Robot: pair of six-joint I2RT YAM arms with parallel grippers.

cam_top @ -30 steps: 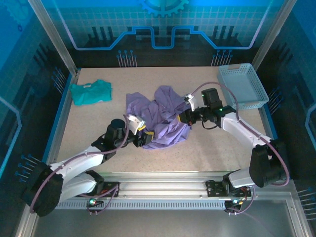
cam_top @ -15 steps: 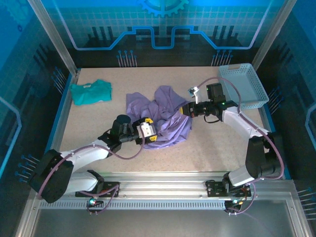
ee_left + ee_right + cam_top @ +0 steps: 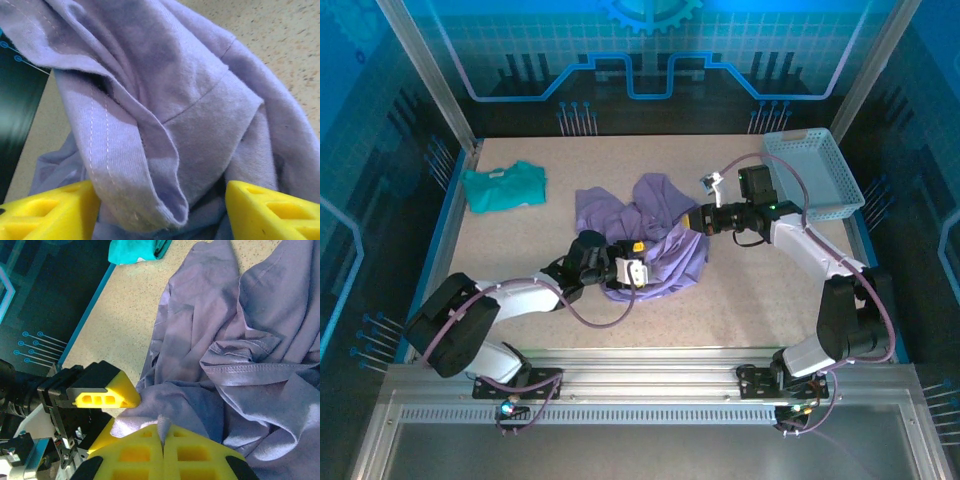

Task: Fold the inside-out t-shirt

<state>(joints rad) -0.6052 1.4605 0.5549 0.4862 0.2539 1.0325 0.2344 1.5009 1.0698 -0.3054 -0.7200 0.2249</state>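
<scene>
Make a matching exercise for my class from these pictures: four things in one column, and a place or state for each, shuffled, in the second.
Column one
1. lavender t-shirt
2. teal shirt
3. blue basket
4. right tool

Column two
A. far right corner
B. shut, pinching a fold of purple cloth
C. crumpled in the middle
D. far left side

Pairs: 1-C, 2-D, 3-A, 4-B

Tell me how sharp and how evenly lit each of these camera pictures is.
Top external view: blue cast around the edges, the table evenly lit, detail soft. Left wrist view: close on the t-shirt, stitching crisp, dark shadow in the folds. Right wrist view: bright, pale sheen on the cloth's ridges, no motion blur.
</scene>
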